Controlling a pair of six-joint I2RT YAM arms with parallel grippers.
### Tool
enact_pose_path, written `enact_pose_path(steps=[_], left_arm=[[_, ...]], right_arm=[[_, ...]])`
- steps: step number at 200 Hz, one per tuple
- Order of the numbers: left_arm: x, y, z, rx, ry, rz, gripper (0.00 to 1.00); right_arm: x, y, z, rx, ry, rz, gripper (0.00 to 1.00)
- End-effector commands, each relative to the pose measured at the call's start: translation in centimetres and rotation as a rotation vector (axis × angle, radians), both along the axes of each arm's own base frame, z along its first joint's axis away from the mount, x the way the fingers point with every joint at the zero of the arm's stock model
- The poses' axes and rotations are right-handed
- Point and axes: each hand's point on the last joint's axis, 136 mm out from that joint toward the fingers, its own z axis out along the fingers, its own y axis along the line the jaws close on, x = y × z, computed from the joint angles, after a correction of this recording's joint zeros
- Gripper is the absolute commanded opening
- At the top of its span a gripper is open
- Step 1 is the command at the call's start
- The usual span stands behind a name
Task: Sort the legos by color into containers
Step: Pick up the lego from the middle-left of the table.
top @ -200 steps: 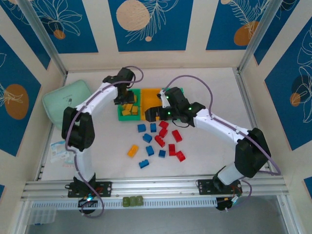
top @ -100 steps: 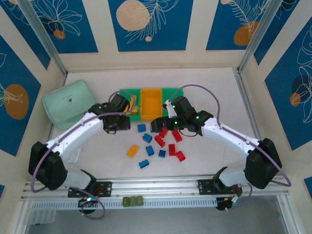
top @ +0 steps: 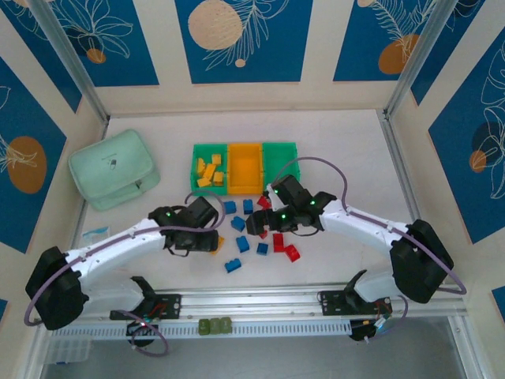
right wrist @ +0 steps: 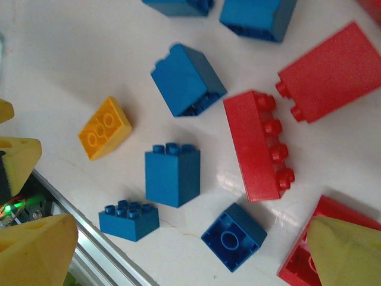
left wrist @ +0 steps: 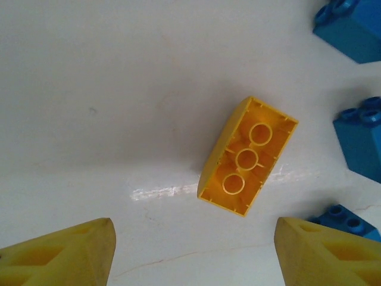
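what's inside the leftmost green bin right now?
The leftmost green bin holds a loose pile of yellow-orange bricks, with no blue or red showing among them. The bricks overlap, so I can't give an exact count, and anything under the pile is hidden.

Yellow, blue and red legos speckle the white table; the containers run green, orange, green; the box is pale mint.

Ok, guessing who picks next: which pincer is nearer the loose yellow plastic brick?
Left. The left pincer hangs open right above the yellow plastic brick; the right pincer is off beside it, over the red plastic bricks.
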Motion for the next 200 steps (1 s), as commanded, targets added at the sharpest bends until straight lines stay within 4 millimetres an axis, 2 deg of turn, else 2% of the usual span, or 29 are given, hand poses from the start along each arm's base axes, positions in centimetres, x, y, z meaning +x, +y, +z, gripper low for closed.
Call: enact_pose_path(steps=[1, 55, 87, 118, 161, 200], left_arm=[[0.5, -1.6, -0.8, -0.03, -0.018, -0.031, 0.72], [1.4, -4.1, -2.7, -0.055, -0.007, -0.122, 0.71], [1.2, -4.7, -4.2, -0.054, 0.03, -0.147, 0.64], [1.2, -4.6, -5.4, -0.023, 0.051, -0.145, 0.57], [1.4, -3.4, -6.0, 0.032, 0.048, -0.108, 0.44], [1.8, -2.7, -4.7, 0.072, 0.026, -0.087, 0.39]], right_arm=[[-0.8, 0.0, -0.4, 0.003, 0.037, -0.009, 0.99], [-0.2, -0.5, 0.1, 0.003, 0.011, -0.053, 0.99], [0.3, -0.4, 0.7, 0.014, 0.011, -0.071, 0.99], [0.7, -0.1, 1.6, 0.03, -0.009, -0.059, 0.99], [1.1, 0.0, 1.4, 0.029, 0.001, -0.053, 0.99], [1.5, -0.3, 2.2, 0.043, -0.008, -0.054, 0.99]])
